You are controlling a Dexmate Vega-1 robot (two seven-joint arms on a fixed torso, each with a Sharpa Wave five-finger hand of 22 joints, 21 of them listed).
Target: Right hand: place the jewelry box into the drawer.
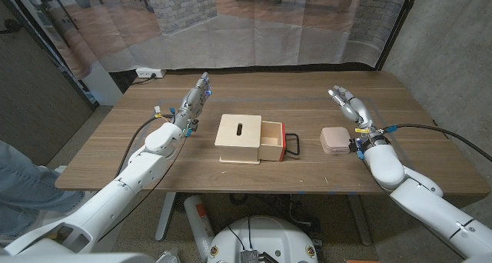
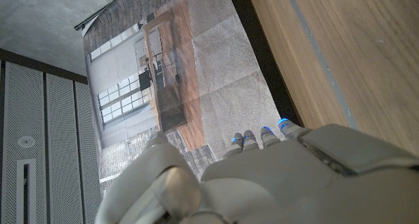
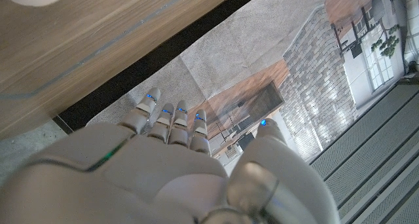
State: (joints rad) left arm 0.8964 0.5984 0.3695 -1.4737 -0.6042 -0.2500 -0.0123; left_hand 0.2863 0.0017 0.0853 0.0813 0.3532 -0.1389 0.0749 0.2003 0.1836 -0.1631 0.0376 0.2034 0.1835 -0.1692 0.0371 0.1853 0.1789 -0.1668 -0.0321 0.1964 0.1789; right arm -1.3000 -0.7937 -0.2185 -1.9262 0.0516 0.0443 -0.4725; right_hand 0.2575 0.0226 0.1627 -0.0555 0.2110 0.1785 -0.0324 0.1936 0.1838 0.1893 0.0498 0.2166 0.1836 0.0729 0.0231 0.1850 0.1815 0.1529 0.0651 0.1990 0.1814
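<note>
Sitting on the counter [image 1: 307,178], the box [image 1: 334,140] is a small pinkish, rounded-square case, right of centre and just left of the right hand [image 1: 350,105], apart from it. Left of the box, well clear, stands the wooden drawer [image 1: 271,142], pulled partway out to the right of its case [image 1: 239,138], a black handle [image 1: 292,143] on its red front. The case top has a dark slot.

The right hand is empty, fingers spread and reaching toward the far edge. The left hand [image 1: 194,103] holds nothing either, fingers straight, just left of and behind the case.

The grasp has not begun, I judge. The box looks low and smooth-edged, so a pinch from above may slip off or push it toward the near edge. The drawer opening looks shallow and only partly out; a box carried tilted could catch on the drawer front or handle, or land on the case top. Nudging the light case may also slide the drawer shut.
</note>
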